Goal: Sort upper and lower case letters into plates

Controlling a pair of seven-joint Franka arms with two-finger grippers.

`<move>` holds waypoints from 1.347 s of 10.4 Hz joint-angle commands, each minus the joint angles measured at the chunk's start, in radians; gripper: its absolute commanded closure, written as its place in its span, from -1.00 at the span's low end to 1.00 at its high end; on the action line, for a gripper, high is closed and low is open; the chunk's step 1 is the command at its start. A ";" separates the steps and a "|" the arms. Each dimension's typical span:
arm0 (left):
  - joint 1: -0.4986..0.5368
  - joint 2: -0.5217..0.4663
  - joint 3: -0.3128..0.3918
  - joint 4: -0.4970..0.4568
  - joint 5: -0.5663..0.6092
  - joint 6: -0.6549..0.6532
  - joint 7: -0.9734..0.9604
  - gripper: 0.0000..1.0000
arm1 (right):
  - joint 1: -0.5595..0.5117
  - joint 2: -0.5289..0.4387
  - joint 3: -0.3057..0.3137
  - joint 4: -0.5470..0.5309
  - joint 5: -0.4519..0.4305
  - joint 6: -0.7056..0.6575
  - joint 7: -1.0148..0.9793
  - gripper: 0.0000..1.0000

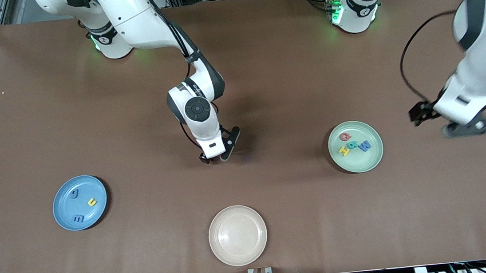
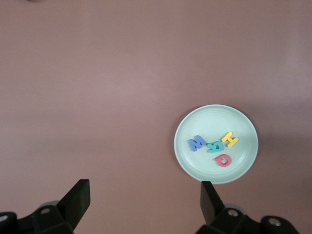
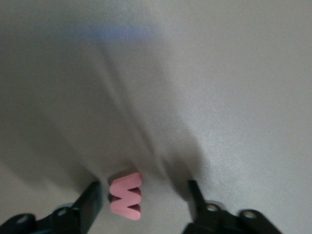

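**Op:** I have three round, shallow, matte plates on the brown table [image 1: 265, 85]. The blue plate [image 1: 65, 211] lies toward the right arm's end, with three small flat letters [image 1: 92, 202] on it: two blue, one yellow.

**Desk:** And the green one?

**Op:** The green plate [image 1: 363, 162] lies toward the left arm's end, with four letters in a tight cluster: red, yellow, teal, blue. The cream plate [image 1: 238, 235] sits nearest the front camera, between the other two.

**Desk:** Grippers?

**Op:** The right gripper [image 1: 220, 153] is low at the table's middle. Its wrist view gives what the front view hides: a pink foam W [image 3: 126, 196] lying on the table between the fingers [image 3: 89, 201], close to one, the other apart from it. The jaws are spread, not yet pinching it.

**Desk:** Left?

**Op:** The left gripper [image 1: 478, 125] hangs over the table at its own end, beside the green plate (jaws spread wide, holding nothing). Its wrist view looks down on that plate [image 2: 243, 122].
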 commanded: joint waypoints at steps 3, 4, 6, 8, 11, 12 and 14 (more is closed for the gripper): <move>0.009 0.012 0.001 0.115 -0.100 -0.069 0.060 -1.00 | 0.008 -0.025 -0.001 -0.071 0.011 0.069 -0.060 1.00; 0.023 0.014 0.003 0.142 -0.118 -0.069 0.056 -1.00 | 0.008 -0.030 -0.001 -0.069 0.011 0.058 -0.066 1.00; 0.030 0.006 0.005 0.150 -0.120 -0.071 0.056 -1.00 | 0.000 -0.065 -0.004 -0.063 0.013 0.026 -0.057 1.00; -0.011 -0.058 0.098 0.149 -0.150 -0.080 0.062 -1.00 | -0.035 -0.139 -0.070 -0.061 0.016 -0.086 -0.034 1.00; -0.298 -0.089 0.419 0.141 -0.169 -0.095 0.071 -1.00 | -0.209 -0.164 -0.176 -0.031 0.022 -0.111 -0.003 1.00; -0.351 -0.092 0.486 0.141 -0.172 -0.098 0.071 -1.00 | -0.313 -0.161 -0.176 -0.012 0.022 -0.115 -0.011 1.00; -0.344 -0.094 0.488 0.141 -0.195 -0.105 0.071 -1.00 | -0.501 -0.136 -0.175 0.004 0.022 -0.115 -0.025 1.00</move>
